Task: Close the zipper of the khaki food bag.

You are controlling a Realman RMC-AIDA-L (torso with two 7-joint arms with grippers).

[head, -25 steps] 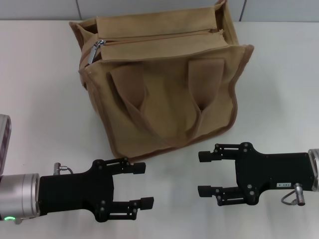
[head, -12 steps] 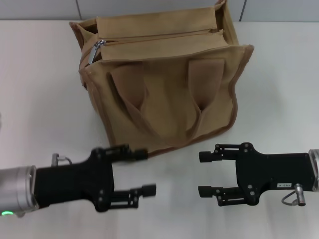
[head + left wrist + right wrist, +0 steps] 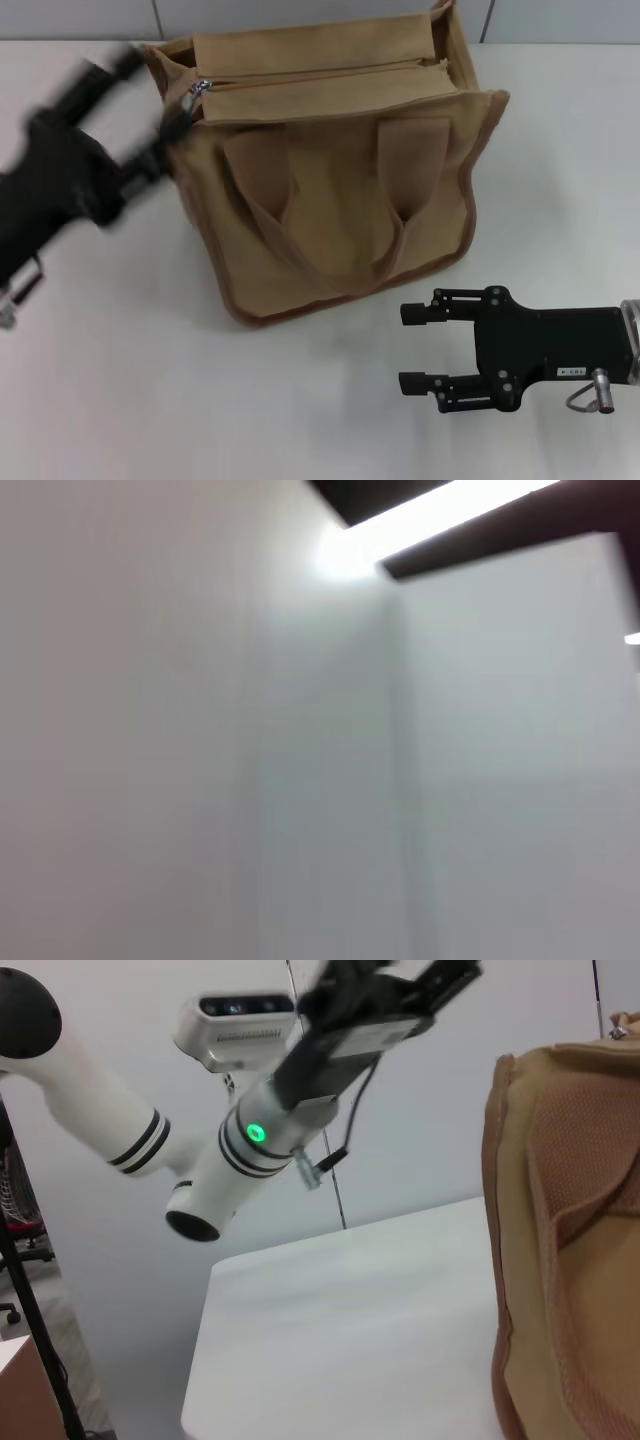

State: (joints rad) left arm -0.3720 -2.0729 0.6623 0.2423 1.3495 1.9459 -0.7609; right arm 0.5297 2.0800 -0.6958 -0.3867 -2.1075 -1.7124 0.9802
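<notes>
Swung up and away from the near desk edge within half a second: left claw (image 3: pixel 135 110), formerly low at about 7 o'clock, now blurred with speed at about 10 o'clock, fingers spread and reaching toward the bag's left end. Unmoved across the same interval: right claw (image 3: pixel 420 347), parked at 5 o'clock on the white desk (image 3: pixel 560 180), fingers apart and holding nothing, well clear of the bag. Sitting at 12 o'clock, back of centre: the khaki food bag (image 3: pixel 330 200), boxy, tan canvas with a coarse matte weave, darker brown piping along the edges, one soft looped handle flopped over the front panel. Running across the top panel: the zipper (image 3: pixel 330 77), a long khaki line with its small shiny metal pull tab (image 3: pixel 200 90) at the left end, just beside the incoming left claw. Judged as the approach step (no contact with the tab visible yet). Next move likely: slowing down, settling the fingers around the slim, slippery tab, pinching, then drawing along the zip line toward the right end; possibly steadying needed, since limp cloth tends to bunch and drag under a pull. From the right wrist view, only a mesh-textured bag side and the raised left arm; from the left wrist view, blank wall and a bright light strip.
</notes>
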